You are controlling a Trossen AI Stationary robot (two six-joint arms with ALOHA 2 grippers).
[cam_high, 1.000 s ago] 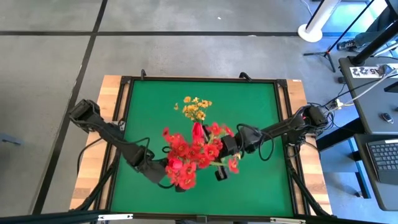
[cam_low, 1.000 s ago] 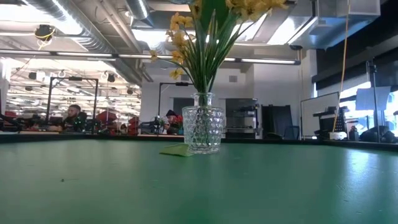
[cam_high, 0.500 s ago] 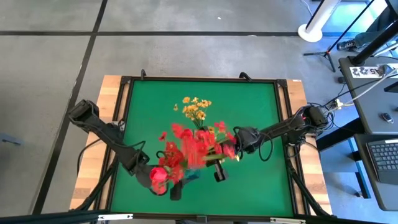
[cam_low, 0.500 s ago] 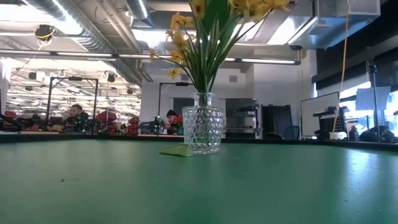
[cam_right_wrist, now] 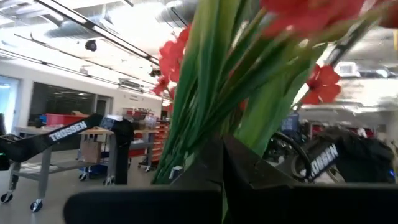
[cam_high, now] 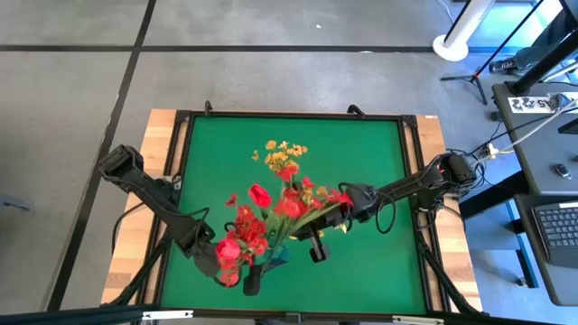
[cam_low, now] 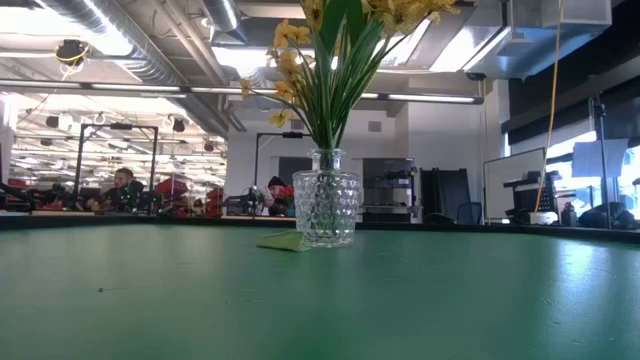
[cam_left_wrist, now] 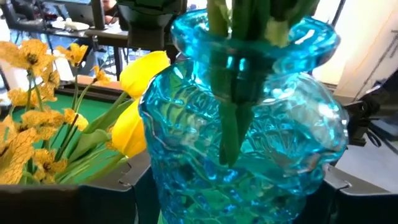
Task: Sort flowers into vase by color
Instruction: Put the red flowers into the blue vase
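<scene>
Flowers: the red flowers hang over the counter centre, their green stems pinched in the right claw, whose fingers are fully shut at 3 o'clock of the blooms. The left claw, at 7 o'clock of them near the front edge, stands wide around a blue glass vase holding green stems. Yellow flowers sit in a clear glass vase at 12 o'clock of the red bunch, a green scrap beside its foot.
</scene>
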